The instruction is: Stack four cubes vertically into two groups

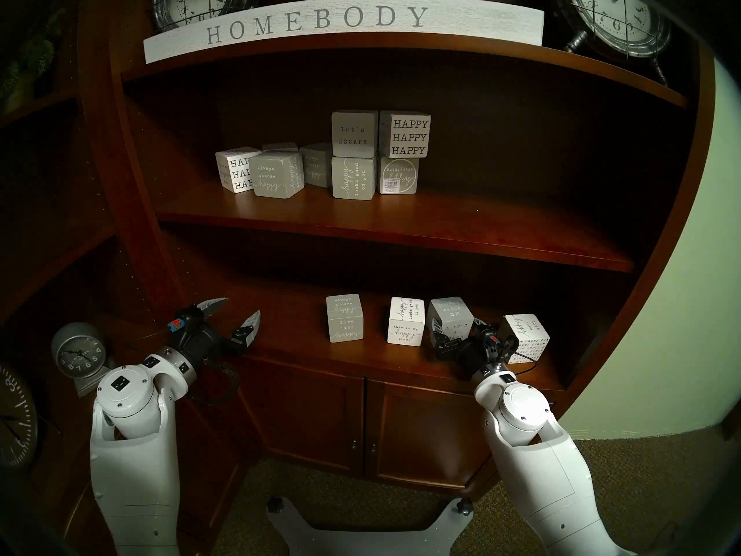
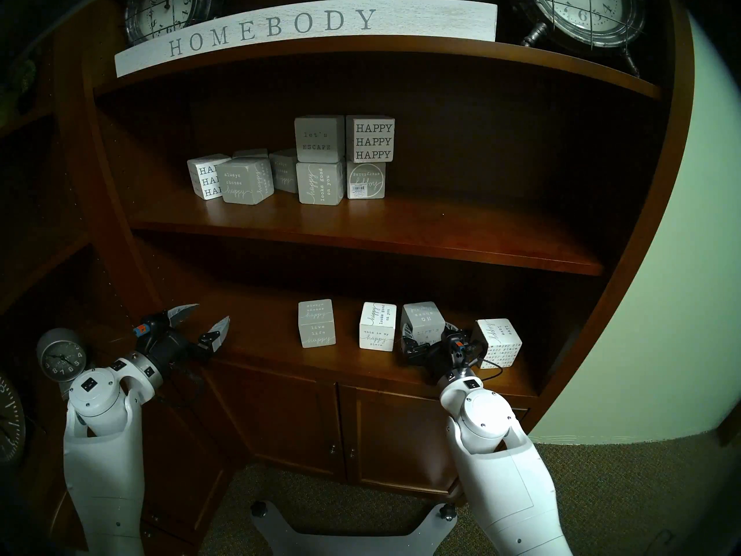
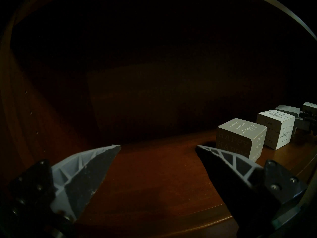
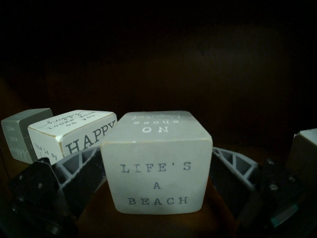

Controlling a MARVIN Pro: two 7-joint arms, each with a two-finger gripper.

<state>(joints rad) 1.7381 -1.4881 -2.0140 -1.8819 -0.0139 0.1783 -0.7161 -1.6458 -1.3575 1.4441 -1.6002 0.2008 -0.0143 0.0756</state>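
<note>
Four cubes stand in a row on the lower shelf point(image 1: 296, 334). From left: grey "live life happy" point(image 1: 345, 318), white "this is my happy place" point(image 1: 405, 321), grey "LIFE'S A BEACH" point(image 1: 449, 316), and white with repeated "happy place" print point(image 1: 527, 338). My right gripper point(image 1: 459, 328) is shut on the "LIFE'S A BEACH" cube point(image 4: 157, 172), one finger pressed on each side. The cube sits low at the shelf. My left gripper point(image 1: 236, 312) is open and empty at the shelf's left end, well left of the "live life happy" cube point(image 3: 240, 141).
The shelf above point(image 1: 401, 226) holds several other lettered cubes, some stacked, such as "let's ESCAPE" point(image 1: 354, 134) and "HAPPY HAPPY HAPPY" point(image 1: 407, 136). A HOMEBODY sign point(image 1: 320, 21) and clocks stand on top. Cabinet doors point(image 1: 320, 414) are below. A small clock point(image 1: 78, 354) is at my left.
</note>
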